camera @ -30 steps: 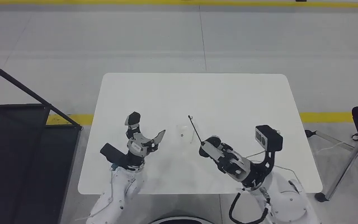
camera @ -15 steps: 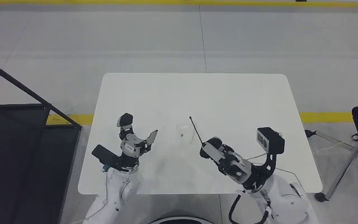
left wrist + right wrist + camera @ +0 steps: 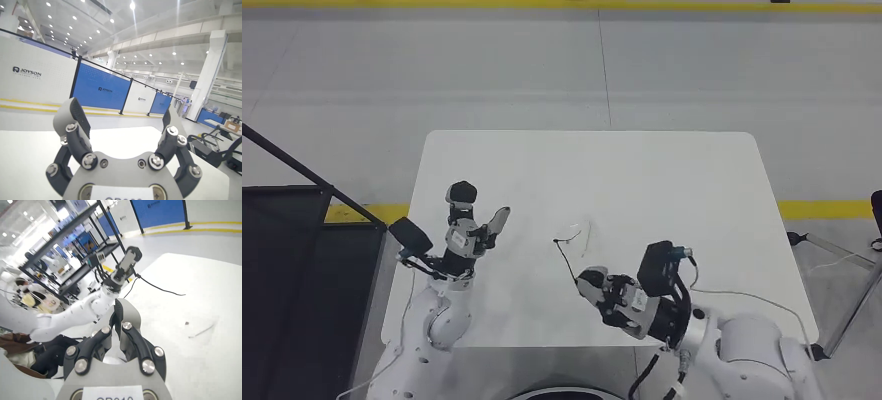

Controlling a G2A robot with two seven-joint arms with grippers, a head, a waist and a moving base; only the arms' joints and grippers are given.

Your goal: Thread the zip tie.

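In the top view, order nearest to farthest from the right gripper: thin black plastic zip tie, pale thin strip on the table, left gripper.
1. Black zip tie, held in the right gripper.
2. Pale strip, just beyond.
3. Left gripper, far left.

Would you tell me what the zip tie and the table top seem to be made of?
Zip tie: probably black nylon-type plastic, matte; a thin strip curving freely from the shut right gripper. Table: white, smooth top with faint sheen, perhaps laminate or plastic; no grain shows, so uncertain.
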